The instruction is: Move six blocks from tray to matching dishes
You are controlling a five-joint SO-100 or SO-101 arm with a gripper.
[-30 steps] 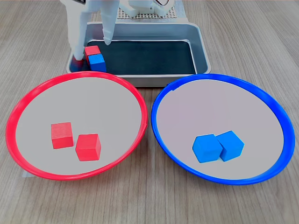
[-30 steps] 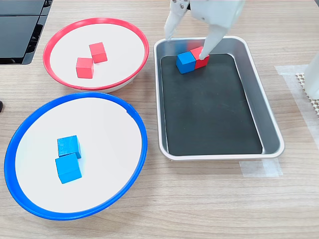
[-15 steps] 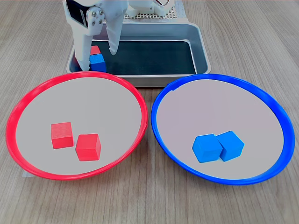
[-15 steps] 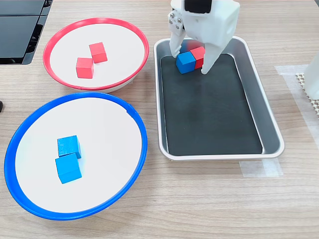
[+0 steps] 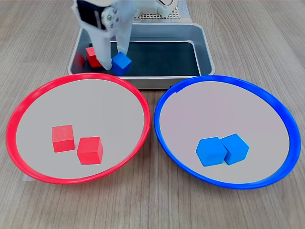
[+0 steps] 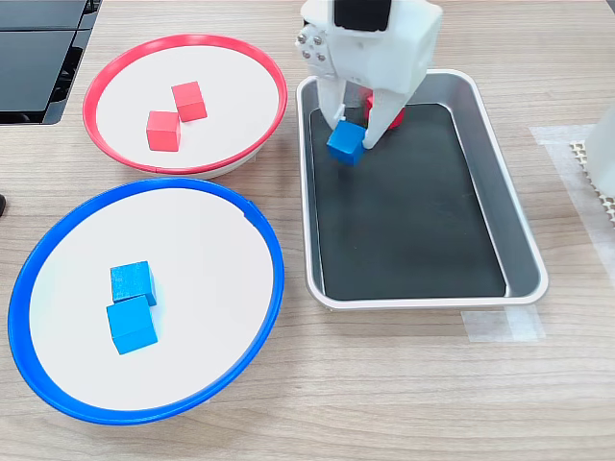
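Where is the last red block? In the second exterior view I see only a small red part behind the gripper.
Observer: In the first exterior view the red block shows beside the gripper, on the floor of the tray, near the first exterior view's left end.
Operator: Does it touch the blue block?
Observer: No. In the first exterior view the blue block is tilted between the gripper's fingers, and one finger stands between it and the red block.

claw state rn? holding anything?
Claw: closed on the blue block, over the tray. The red block lies in the tray beside it, not held.
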